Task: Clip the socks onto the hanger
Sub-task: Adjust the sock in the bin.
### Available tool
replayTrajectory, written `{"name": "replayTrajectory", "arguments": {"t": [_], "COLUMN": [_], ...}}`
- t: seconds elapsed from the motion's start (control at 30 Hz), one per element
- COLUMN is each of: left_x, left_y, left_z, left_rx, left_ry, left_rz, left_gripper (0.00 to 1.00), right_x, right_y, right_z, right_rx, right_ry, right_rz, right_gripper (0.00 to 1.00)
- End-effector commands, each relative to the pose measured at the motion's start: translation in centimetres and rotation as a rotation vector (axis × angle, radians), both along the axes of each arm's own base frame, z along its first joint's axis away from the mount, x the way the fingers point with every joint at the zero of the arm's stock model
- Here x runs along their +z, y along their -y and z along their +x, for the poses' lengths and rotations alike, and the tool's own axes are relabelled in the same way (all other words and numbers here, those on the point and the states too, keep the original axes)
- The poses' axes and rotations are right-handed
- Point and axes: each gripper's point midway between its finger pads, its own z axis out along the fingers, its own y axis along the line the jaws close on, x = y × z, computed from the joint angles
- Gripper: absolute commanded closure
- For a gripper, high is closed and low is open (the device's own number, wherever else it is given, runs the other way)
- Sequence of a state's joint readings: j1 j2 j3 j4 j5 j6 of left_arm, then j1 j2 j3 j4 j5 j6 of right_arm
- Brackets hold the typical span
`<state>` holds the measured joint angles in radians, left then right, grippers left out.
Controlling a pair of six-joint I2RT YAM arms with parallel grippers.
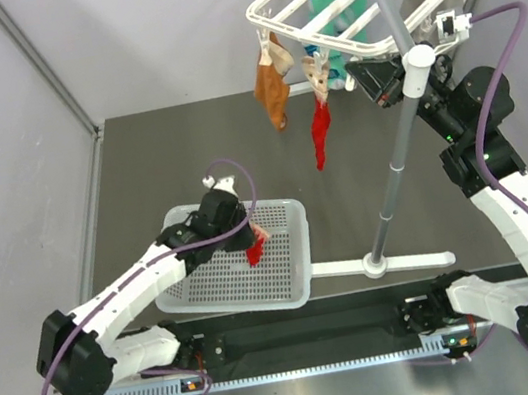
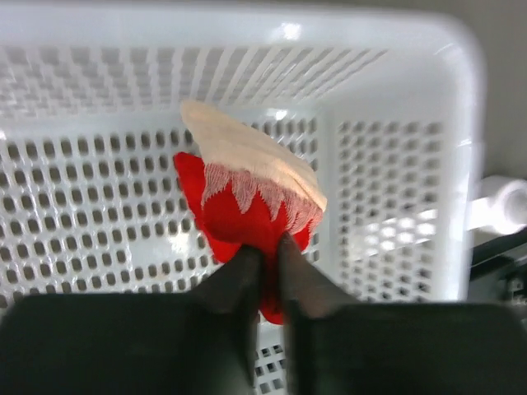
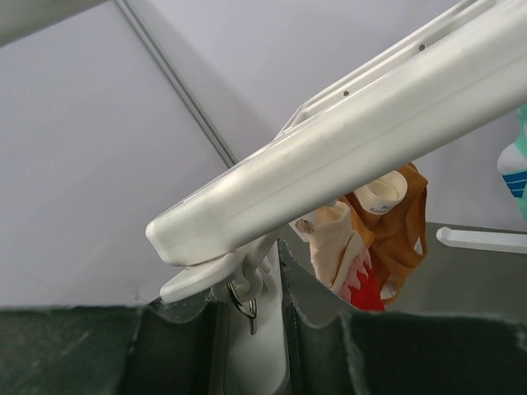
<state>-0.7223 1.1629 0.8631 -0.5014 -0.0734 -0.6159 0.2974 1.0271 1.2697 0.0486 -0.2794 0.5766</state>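
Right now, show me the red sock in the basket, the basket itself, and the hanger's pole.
Red sock (image 2: 239, 222): left wrist view, its red body.
Basket (image 1: 221, 276): top view, bare perforated floor.
Hanger pole (image 1: 402, 144): top view, grey shaft below the white joint.

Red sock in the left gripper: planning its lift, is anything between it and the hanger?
Nothing visible does: the red sock, pinched by the left gripper at the white basket, has open air up to the hanger.

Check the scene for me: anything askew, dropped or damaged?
Nothing stands out. The left gripper pinches a red sock in the basket, the right gripper clamps the hanger at its edge, and the other red sock hangs straight.
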Motion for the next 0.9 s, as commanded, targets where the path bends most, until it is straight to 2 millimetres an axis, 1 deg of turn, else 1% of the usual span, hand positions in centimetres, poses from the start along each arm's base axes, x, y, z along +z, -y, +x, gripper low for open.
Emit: {"name": "replayTrajectory", "arguments": {"t": [0.0, 0.03, 0.07, 0.1, 0.13, 0.17, 0.2, 0.23, 0.27, 0.3, 0.37, 0.4, 0.43, 0.47, 0.5, 0.53, 0.57, 0.6, 0.63, 0.67, 0.7, 0.8, 0.83, 0.87], "left_x": [-3.9, -3.5, -3.2, -3.6, -1.9, -0.8, -0.3, 1.2, 1.9, 2.2, 2.2, 2.9, 1.5, 1.0, 1.2, -0.6, -1.1, -1.5, -2.5, -3.2, -4.5, -6.0, -6.9, -7.2], "left_y": [-1.4, -1.7, -1.6, -2.0, -2.2, -2.1, -2.4, -2.6, -2.7, -3.0, -2.9, -2.7, -2.3, -2.0, -1.5, -0.9, -0.8, -0.6, -0.4, -0.5, -0.6, -0.5, -0.5, -0.4], "left_z": [-3.0, -3.5, -3.6, -4.1, -4.1, -3.7, -3.4, -3.2, -2.7, -2.1, -1.4, -0.9, -0.6, -0.3, 0.0, 0.0, 0.0, 0.1, 0.3, 0.4, 0.3, 0.4, 0.3, 0.4], "left_rx": [0.039, 0.053, 0.071, 0.082, 0.088, 0.096, 0.110, 0.112, 0.122, 0.137, 0.125, 0.119, 0.107, 0.095, 0.085, 0.055, 0.033, 0.022, 0.016, 0.014, 0.014, 0.019, 0.028, 0.027], "left_ry": [-0.143, -0.131, -0.120, -0.113, -0.055, -0.009, 0.029, 0.089, 0.128, 0.160, 0.179, 0.181, 0.134, 0.113, 0.102, 0.043, 0.030, 0.016, 0.001, -0.008, -0.037, -0.068, -0.092, -0.097], "left_rz": [0.006, -0.020, -0.059, -0.074, -0.131, -0.171, -0.185, -0.217, -0.228, -0.220, -0.175, -0.164, -0.111, -0.086, -0.076, -0.032, -0.008, 0.007, 0.029, 0.045, 0.073, 0.089, 0.103, 0.106], "left_gripper": [0.76, 0.72, 0.60, 0.53, 0.45, 0.21, 0.09, 0.05, 0.04, 0.03, 0.01, 0.02, 0.04, 0.08, 0.27, 0.40, 0.50, 0.56, 0.57, 0.57, 0.55, 0.48, 0.43, 0.42], "right_x": [-0.5, -0.6, -0.6, -0.7, -0.8, -0.8, -0.9, -0.9, -1.0, -1.1, -1.1, -1.0, -1.0, -1.0, -0.9, -0.9, -1.0, -0.9, -0.9, -0.9, -0.8, -1.0, -0.9, -0.9], "right_y": [-0.1, 0.0, -0.1, -0.1, -0.1, -0.1, -0.2, -0.2, -0.3, -0.4, -0.4, -0.3, -0.3, -0.2, -0.2, -0.2, -0.2, -0.1, -0.1, -0.1, -0.1, -0.2, -0.2, -0.2], "right_z": [-0.2, -0.1, -0.1, 0.0, 0.0, 0.0, 0.1, 0.2, 0.2, 0.3, 0.3, 0.3, 0.2, 0.2, 0.1, 0.1, 0.1, 0.1, 0.1, 0.0, 0.0, 0.2, 0.1, 0.1], "right_rx": [-0.003, -0.005, -0.003, -0.004, -0.004, -0.002, -0.002, 0.000, 0.005, 0.007, 0.006, 0.004, 0.005, 0.002, 0.001, -0.003, -0.003, -0.005, -0.006, -0.005, -0.005, 0.000, 0.000, 0.001], "right_ry": [-0.009, -0.009, -0.007, -0.009, -0.010, -0.008, -0.010, -0.012, -0.013, -0.018, -0.019, -0.019, -0.018, -0.017, -0.016, -0.016, -0.018, -0.016, -0.015, -0.016, -0.013, -0.017, -0.016, -0.018], "right_rz": [-0.012, -0.013, -0.012, -0.012, -0.010, -0.008, -0.008, -0.008, -0.009, -0.009, -0.013, -0.014, -0.016, -0.016, -0.018, -0.019, -0.022, -0.022, -0.021, -0.020, -0.021, -0.024, -0.023, -0.023], "right_gripper": [1.00, 1.00, 1.00, 1.00, 1.00, 1.00, 1.00, 1.00, 1.00, 1.00, 1.00, 1.00, 1.00, 1.00, 1.00, 1.00, 1.00, 1.00, 1.00, 1.00, 1.00, 1.00, 1.00, 1.00]}}
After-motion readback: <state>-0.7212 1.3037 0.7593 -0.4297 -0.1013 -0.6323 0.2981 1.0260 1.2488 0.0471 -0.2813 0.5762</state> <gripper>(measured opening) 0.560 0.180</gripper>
